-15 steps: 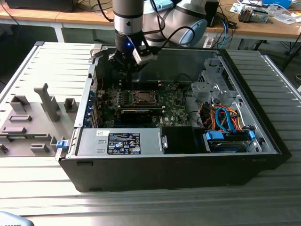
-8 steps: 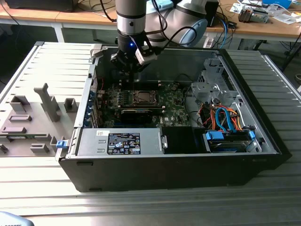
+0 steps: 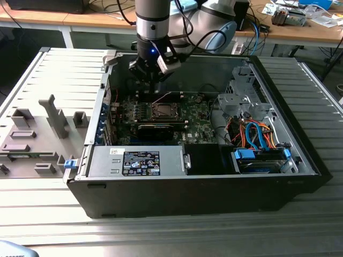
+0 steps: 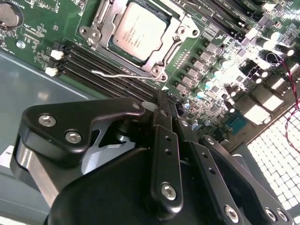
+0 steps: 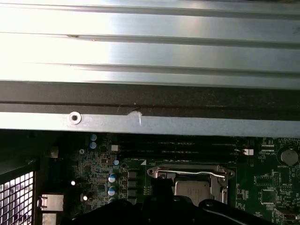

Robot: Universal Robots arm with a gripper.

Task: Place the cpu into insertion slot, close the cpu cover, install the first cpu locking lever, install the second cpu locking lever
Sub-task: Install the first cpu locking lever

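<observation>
The cpu already lies seated in the insertion slot on the green motherboard, with the cpu cover framing it, while the end effector, fingers pressed together and empty, hangs above just beside the socket.

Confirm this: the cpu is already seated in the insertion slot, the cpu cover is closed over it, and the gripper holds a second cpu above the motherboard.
Wrong on one point: the gripper holds no second cpu; in the second wrist view its fingers meet with nothing between them. The rest stands: the cpu sits in the insertion slot with the cpu cover closed over it, above the motherboard.
</observation>
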